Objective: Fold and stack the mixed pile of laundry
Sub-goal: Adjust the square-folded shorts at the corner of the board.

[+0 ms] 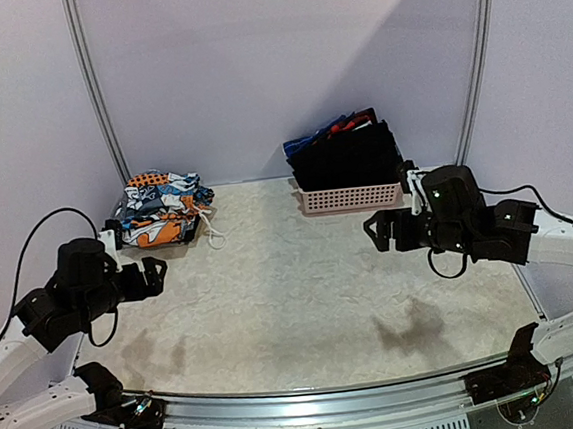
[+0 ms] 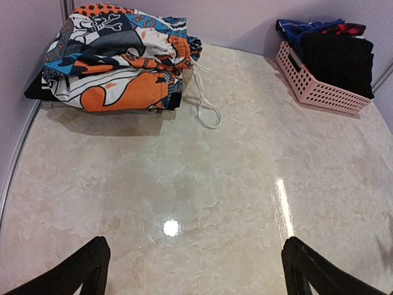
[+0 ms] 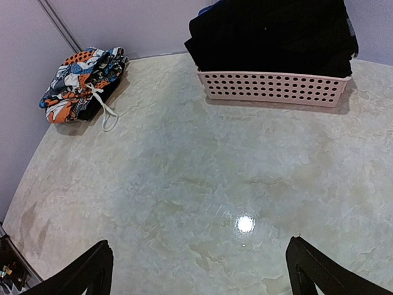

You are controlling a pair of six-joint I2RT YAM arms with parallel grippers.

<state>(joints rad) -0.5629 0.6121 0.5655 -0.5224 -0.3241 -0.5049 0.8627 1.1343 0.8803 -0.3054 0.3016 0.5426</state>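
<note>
Of the mixed laundry pile, plain black garments (image 1: pixel 347 154) (image 2: pixel 341 58) (image 3: pixel 270 31) fill a pink basket at the back right, with bits of blue and red (image 1: pixel 331 127) behind them. A folded stack topped by a blue-orange-white-black graphic print garment (image 1: pixel 160 207) (image 2: pixel 116 58) (image 3: pixel 77 89) lies at the back left. My left gripper (image 1: pixel 156 274) (image 2: pixel 195 246) hovers open over bare table, in front of that stack. Well in front of the basket, my right gripper (image 1: pixel 380 231) (image 3: pixel 199 244) is open too, with nothing between its fingers.
The pink latticed basket (image 1: pixel 350 199) (image 3: pixel 276 89) (image 2: pixel 313 89) stands against the back wall. A white drawstring (image 1: pixel 211 236) (image 2: pixel 206 107) trails from the folded stack onto the marbled tabletop (image 1: pixel 294 294). Purple walls close in the back and sides.
</note>
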